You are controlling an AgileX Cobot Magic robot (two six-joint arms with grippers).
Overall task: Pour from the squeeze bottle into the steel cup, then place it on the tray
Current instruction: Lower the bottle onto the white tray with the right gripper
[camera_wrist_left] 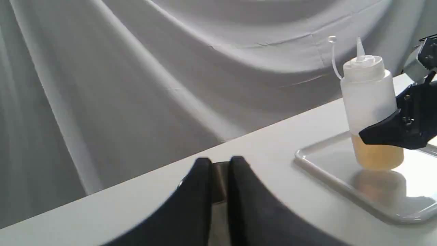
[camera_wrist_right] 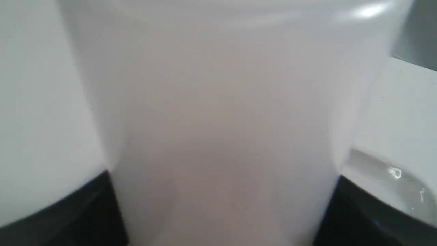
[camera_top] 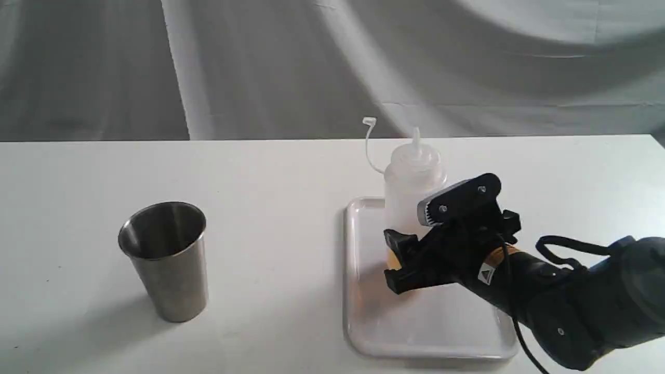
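The squeeze bottle (camera_top: 413, 176) is held nearly upright just above the far part of the tray (camera_top: 431, 327), a little amber liquid (camera_wrist_left: 377, 157) at its bottom and its tethered cap (camera_top: 369, 121) hanging free of the nozzle. My right gripper (camera_top: 397, 259) reaches in from the right, low on the bottle, its fingers (camera_wrist_right: 99, 208) pressed against both sides of the bottle (camera_wrist_right: 218, 102). The steel cup (camera_top: 166, 259) stands upright at the left of the table, apart from both. My left gripper (camera_wrist_left: 220, 160) is out of the exterior view; its fingers sit almost together, with the cup's rim (camera_wrist_left: 219, 181) showing just beyond them.
The white table (camera_top: 280, 176) runs to a grey draped cloth (camera_top: 260, 62) behind it. A cable (camera_top: 524, 343) trails from the right arm over the tray's near right corner. The tray's rim (camera_wrist_right: 392, 174) shows beside the right finger.
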